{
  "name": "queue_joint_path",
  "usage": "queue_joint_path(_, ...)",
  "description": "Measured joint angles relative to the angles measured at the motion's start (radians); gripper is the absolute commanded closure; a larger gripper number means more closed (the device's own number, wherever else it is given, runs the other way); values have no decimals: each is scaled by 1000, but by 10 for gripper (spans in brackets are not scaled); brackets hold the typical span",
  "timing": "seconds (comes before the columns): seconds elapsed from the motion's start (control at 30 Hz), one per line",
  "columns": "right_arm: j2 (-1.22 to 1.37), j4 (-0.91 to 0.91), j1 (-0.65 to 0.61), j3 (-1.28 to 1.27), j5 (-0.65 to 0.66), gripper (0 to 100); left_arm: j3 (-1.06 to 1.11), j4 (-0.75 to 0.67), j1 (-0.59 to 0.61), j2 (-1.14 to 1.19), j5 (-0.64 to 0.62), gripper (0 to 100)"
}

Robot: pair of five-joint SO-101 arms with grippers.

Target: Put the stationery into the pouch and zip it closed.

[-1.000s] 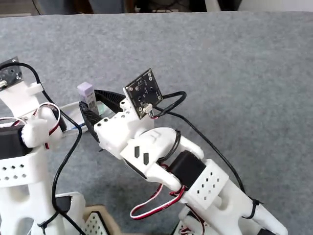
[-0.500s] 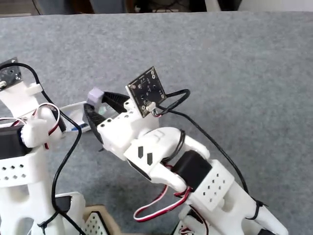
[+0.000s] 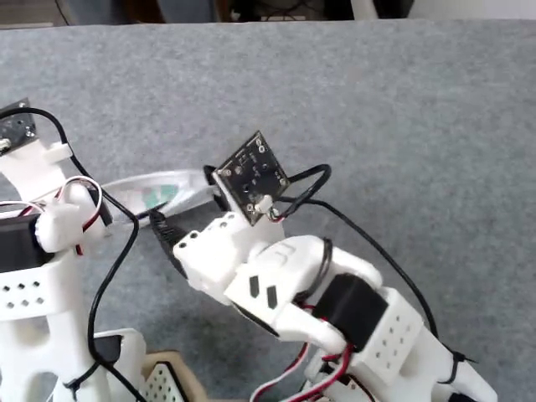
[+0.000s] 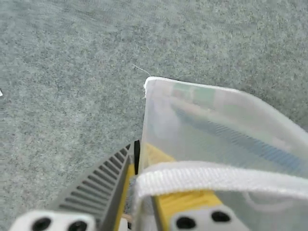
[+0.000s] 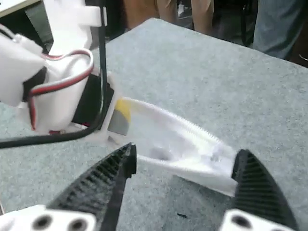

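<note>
**Left hand grips pouch, right hand spread beside it**

The translucent white zip pouch (image 4: pixel 216 125) is clamped at one end in the left hand (image 4: pixel 139 155) and stretches out over the grey felt-covered table (image 3: pixel 402 109). Green and blue shapes show through its wall. The right hand (image 5: pixel 186 155) hangs just by the pouch's other end, fingers wide apart and holding nothing.

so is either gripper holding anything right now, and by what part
The left gripper clamps the pouch at one end, by its zip edge. The right gripper is open over it, holding nothing.
</note>
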State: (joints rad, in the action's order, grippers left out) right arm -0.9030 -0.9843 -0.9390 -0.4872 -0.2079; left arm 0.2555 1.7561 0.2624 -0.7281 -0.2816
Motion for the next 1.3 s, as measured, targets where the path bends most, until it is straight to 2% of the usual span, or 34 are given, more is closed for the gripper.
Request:
queue_joint_path(0.17, 0, -87, 6, 61, 0, 652, 0, 0, 3, 0, 0, 971)
queue_joint_path(0.4, -2, -282, 232, 64, 0, 652, 0, 0, 0, 0, 40, 971)
queue_joint_path(0.73, -2, -417, 516, 64, 0, 652, 35, 0, -264, -60, 226, 971)
queue_joint_path(0.9, -2, -422, 677, 64, 0, 652, 38, 0, -414, -140, 252, 971)
queue_joint_path(1.07, -2, -476, 747, 64, 0, 652, 40, 5, -574, -258, 261, 971)
queue_joint_path(1.17, -6, -574, 749, 64, 0, 652, 48, 5, -588, -304, 261, 971)
queue_joint_path(1.3, -77, -736, 753, 64, 0, 649, 98, 5, -546, -315, 261, 971)
